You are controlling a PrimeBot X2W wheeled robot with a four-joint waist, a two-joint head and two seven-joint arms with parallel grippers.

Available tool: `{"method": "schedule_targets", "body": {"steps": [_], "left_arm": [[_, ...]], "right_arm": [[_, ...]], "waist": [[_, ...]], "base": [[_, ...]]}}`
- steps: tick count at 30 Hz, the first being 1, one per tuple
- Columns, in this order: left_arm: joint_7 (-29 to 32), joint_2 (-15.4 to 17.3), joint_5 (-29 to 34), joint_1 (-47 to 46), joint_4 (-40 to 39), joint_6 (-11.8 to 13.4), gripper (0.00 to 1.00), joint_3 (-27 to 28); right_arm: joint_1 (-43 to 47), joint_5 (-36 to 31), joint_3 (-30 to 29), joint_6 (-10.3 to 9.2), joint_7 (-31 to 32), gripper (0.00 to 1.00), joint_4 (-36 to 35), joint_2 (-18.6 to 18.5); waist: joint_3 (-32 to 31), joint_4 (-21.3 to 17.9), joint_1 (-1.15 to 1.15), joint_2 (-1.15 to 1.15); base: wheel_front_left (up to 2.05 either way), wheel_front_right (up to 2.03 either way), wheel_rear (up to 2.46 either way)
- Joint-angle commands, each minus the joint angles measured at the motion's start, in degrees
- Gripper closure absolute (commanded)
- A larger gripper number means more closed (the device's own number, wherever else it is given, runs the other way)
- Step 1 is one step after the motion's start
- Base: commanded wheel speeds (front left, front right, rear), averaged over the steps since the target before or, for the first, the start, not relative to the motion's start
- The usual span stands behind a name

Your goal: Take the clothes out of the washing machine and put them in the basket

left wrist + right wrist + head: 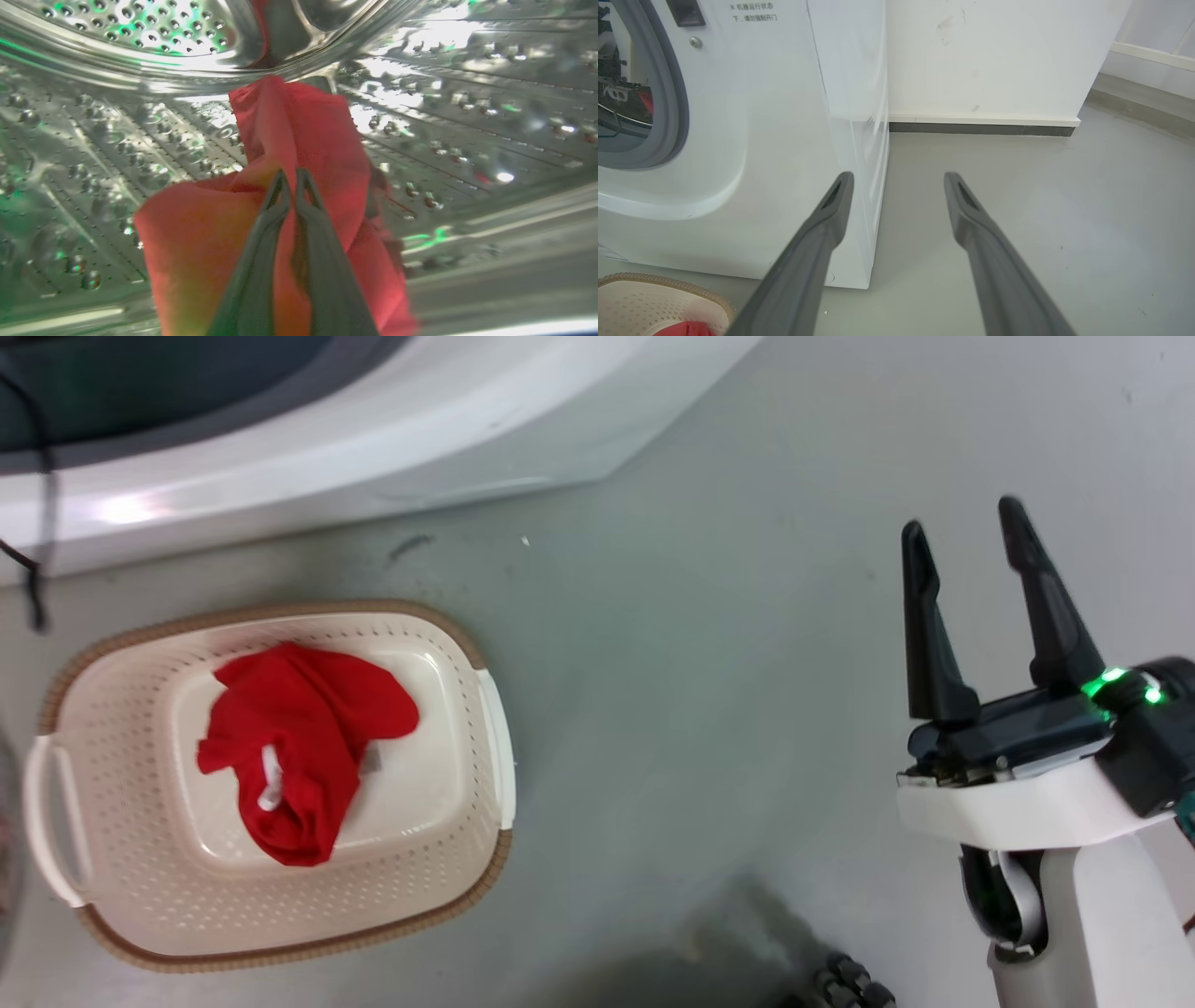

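Inside the washing machine's perforated steel drum point(140, 140), my left gripper point(292, 179) is shut on a red garment point(308, 140) that drapes around its fingers. The washing machine point(308, 439) fills the top of the head view; its white front point(752, 140) and grey door seal point(672, 93) show in the right wrist view. Another red garment point(299, 747) with a small white tag lies in the cream basket point(457, 859) on the floor. My right gripper point(966, 532) hangs open over bare floor, right of the basket; between its fingers point(896, 179) there is nothing.
A dark cable point(37, 476) hangs down at the left over the machine's front. A white wall with a dark skirting point(980, 128) stands behind the washer's right side. Grey floor point(700, 709) spreads between the basket and my right arm.
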Motion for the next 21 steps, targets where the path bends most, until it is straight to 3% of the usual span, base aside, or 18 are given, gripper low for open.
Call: {"method": "schedule_targets", "body": {"steps": [1, 8, 16, 21], "left_arm": [[-1.3, -0.8, -1.0, 2.3, -0.1, 0.0, 1.00, -0.8], [-8.5, -3.1, -7.7, 12.9, -2.7, 0.0, 1.00, -5.6], [-15.9, -3.0, -15.0, 26.1, -8.5, 0.0, 1.00, -11.8], [-20.0, -3.0, -17.5, 32.0, -11.0, 0.0, 1.00, -12.8]], "right_arm": [[1.1, -0.6, 0.0, -0.05, -0.2, 0.00, 0.4, 0.1], [4.5, -2.1, 0.6, -0.05, -0.2, 0.00, 1.7, 0.1], [8.5, -3.8, 1.1, -0.04, -0.1, 0.00, 2.7, 0.1], [10.5, -4.8, 1.3, -0.04, -0.1, 0.00, 3.3, 0.1]], "waist": [[-3.4, 1.6, 0.00, 0.00], [-11.1, 3.7, 0.00, 0.00], [-18.9, 6.5, 0.00, 0.00], [-23.3, 8.1, 0.00, 0.00]], "base": [[0.00, 0.00, 0.00], [0.00, 0.00, 0.00], [0.00, 0.00, 0.00], [0.00, 0.00, 0.00]]}}
